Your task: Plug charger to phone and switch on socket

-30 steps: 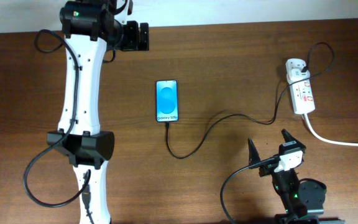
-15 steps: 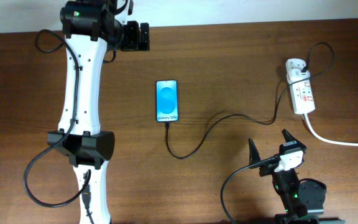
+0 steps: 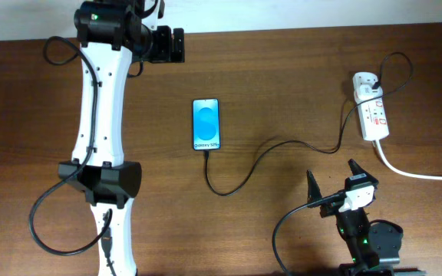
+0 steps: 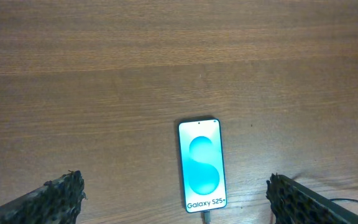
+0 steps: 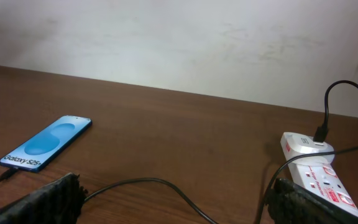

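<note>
The phone (image 3: 206, 124) lies flat mid-table, its light-blue screen lit. In the left wrist view the phone (image 4: 202, 165) has the charger's plug (image 4: 207, 216) sitting in its bottom end. The charger (image 3: 245, 172), a thin black cable, loops across the table to the white socket (image 3: 372, 115) at the right. My left gripper (image 3: 179, 45) hovers open at the back, up and left of the phone, holding nothing. My right gripper (image 3: 330, 170) stands open near the front edge, below and left of the socket. In the right wrist view the cable (image 5: 148, 182) runs between the open fingers toward the socket (image 5: 316, 168).
A white adapter (image 3: 365, 83) sits at the socket's far end, with the black cable rising from it. The thick white cord (image 3: 413, 172) runs off to the right edge. A pale wall (image 5: 179, 37) stands behind the table's back edge.
</note>
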Available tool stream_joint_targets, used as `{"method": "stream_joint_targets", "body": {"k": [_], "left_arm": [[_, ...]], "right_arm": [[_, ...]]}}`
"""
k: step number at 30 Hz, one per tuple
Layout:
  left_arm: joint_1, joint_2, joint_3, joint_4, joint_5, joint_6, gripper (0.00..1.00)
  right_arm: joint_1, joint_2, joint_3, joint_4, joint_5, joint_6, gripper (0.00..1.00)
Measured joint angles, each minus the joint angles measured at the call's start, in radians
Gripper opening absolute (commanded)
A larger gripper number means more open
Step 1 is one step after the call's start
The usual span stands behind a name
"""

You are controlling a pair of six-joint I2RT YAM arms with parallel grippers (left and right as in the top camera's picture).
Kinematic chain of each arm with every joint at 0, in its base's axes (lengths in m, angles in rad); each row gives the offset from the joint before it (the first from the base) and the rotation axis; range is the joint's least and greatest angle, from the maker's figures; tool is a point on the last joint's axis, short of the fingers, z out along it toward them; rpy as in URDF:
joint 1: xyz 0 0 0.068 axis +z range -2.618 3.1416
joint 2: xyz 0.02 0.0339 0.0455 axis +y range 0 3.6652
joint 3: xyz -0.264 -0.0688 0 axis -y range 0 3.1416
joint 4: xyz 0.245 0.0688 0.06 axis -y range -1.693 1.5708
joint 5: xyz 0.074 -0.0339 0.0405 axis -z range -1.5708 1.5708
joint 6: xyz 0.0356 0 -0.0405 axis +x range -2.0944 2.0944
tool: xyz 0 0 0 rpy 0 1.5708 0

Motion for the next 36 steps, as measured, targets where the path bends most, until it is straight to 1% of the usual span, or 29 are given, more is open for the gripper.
{"method": "stream_joint_targets", "body": {"k": [13,15,16,17,19,20,21,22,24,25,27,28,29,30,32,33,34,36], "left_arm": [[-0.003,-0.005,0.000,0.000,0.000,0.000,0.99],[-0.005,-0.065,-0.013,0.000,0.000,0.000,1.00],[-0.006,-0.157,-0.057,-0.001,0.000,0.000,0.99],[-0.006,-0.265,-0.110,0.000,0.000,0.000,0.99],[-0.006,-0.505,-0.296,0.008,0.000,0.000,0.99],[-0.006,-0.620,-0.421,-0.006,0.000,0.000,0.99],[-0.006,-0.668,-0.481,0.005,0.000,0.000,1.00],[-0.006,-0.726,-0.584,-0.002,0.000,0.000,0.99],[-0.006,-0.799,-0.696,0.001,-0.028,0.000,0.99],[-0.006,-0.855,-0.740,-0.004,-0.064,0.000,0.99],[-0.006,-0.940,-0.787,0.006,-0.085,0.000,0.99],[-0.006,-0.999,-0.848,0.007,-0.090,0.000,0.99],[-0.006,-1.055,-0.929,0.053,-0.094,0.000,0.99],[-0.005,-1.130,-1.083,0.114,-0.101,0.000,0.99],[0.013,-1.231,-1.305,0.223,-0.105,0.000,0.99],[0.030,-1.293,-1.450,0.222,-0.108,0.000,0.99],[0.034,-1.342,-1.551,0.266,-0.113,0.000,0.99],[0.036,-1.460,-1.778,0.445,-0.131,0.000,0.99]], "right_arm": [[0.000,0.000,0.000,0.000,0.000,0.000,0.98],[0.000,0.000,0.000,0.000,0.000,0.000,0.98],[0.000,0.000,0.000,0.000,0.000,0.000,0.98],[0.000,0.000,0.000,0.000,0.000,0.000,0.98],[0.000,0.000,0.000,0.000,0.001,0.000,0.98],[0.000,-0.001,0.000,0.000,0.000,0.000,0.98],[0.000,0.000,0.000,0.000,0.000,0.000,0.98],[0.000,-0.001,0.000,0.000,0.001,0.000,0.98],[0.000,-0.001,0.000,0.000,0.001,0.000,0.98],[0.000,-0.001,0.000,0.000,0.000,0.000,0.98],[0.000,-0.001,0.000,0.000,0.001,0.000,0.98],[0.000,-0.001,0.000,0.000,0.001,0.000,0.98],[0.000,0.000,0.000,0.000,0.001,0.000,0.98],[0.000,0.000,0.000,0.000,0.002,0.000,0.98],[0.000,0.000,0.000,-0.001,0.004,0.000,0.98],[0.000,0.000,0.000,-0.001,0.005,0.000,0.98],[0.000,0.000,0.000,-0.001,0.005,0.000,0.98],[0.000,0.000,0.000,-0.001,0.005,0.000,0.98]]}}
